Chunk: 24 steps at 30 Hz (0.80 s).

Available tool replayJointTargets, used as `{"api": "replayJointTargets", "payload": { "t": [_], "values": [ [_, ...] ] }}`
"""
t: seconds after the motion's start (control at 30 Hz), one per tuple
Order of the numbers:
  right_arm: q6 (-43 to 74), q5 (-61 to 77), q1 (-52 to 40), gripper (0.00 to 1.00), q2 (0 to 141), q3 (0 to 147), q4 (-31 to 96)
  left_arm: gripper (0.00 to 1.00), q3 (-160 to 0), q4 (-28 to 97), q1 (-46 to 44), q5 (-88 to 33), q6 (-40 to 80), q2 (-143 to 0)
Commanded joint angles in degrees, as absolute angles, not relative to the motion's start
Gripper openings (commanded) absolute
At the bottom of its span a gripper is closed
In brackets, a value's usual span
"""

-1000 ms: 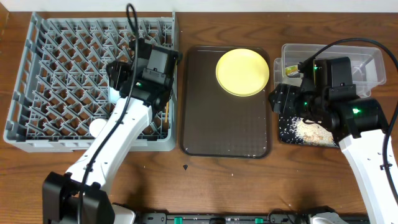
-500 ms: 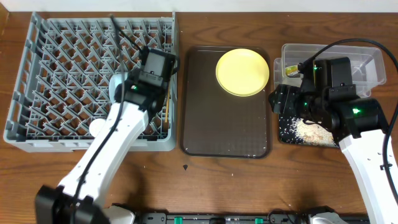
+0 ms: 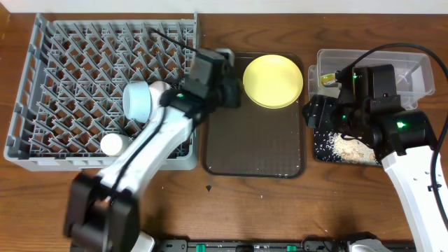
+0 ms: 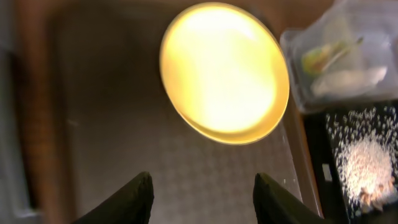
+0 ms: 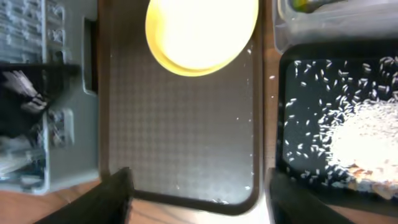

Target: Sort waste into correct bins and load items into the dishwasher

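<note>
The yellow plate [image 3: 273, 81] lies at the far end of the dark brown serving tray [image 3: 253, 140]; it also shows in the left wrist view [image 4: 224, 71] and the right wrist view [image 5: 200, 31]. My left gripper [image 3: 234, 89] [image 4: 202, 183] is open and empty over the tray, just left of the plate. My right gripper [image 3: 313, 112] [image 5: 199, 186] is open and empty between the serving tray and the black tray [image 3: 320, 150]. The light blue bowl [image 3: 138, 100], white bowl [image 3: 159, 89] and white cup [image 3: 112, 143] sit in the grey dish rack [image 3: 70, 42]. The chopsticks are hidden.
The black tray holds a heap of rice crumbs [image 3: 346, 145] [image 5: 357, 134]. The clear tub [image 3: 416, 70] behind it holds the green-and-orange wrapper [image 3: 326, 79] [image 4: 320, 56] and white paper [image 4: 345, 79]. A few crumbs lie on the serving tray's near right corner.
My left arm swung right, from over the dish rack to the serving tray beside the plate, uncovering the blue and white bowls in the rack. The right arm has not moved.
</note>
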State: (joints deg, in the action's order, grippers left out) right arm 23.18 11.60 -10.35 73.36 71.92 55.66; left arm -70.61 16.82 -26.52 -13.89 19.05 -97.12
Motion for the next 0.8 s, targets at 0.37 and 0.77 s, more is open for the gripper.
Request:
{"api": "replayJointTargets", "payload": {
  "t": [0.37, 0.77],
  "values": [
    [39.3, 6.2, -12.1, 0.56, 96.3, 70.8, 40.0, 0.51, -70.9, 29.6, -27.4, -15.4, 19.1, -85.8],
    [51.9, 3.0, -15.1, 0.45, 114.9, 70.8, 25.5, 0.76, -70.9, 36.4, -27.4, -15.8, 19.1, -69.2]
  ]
}}
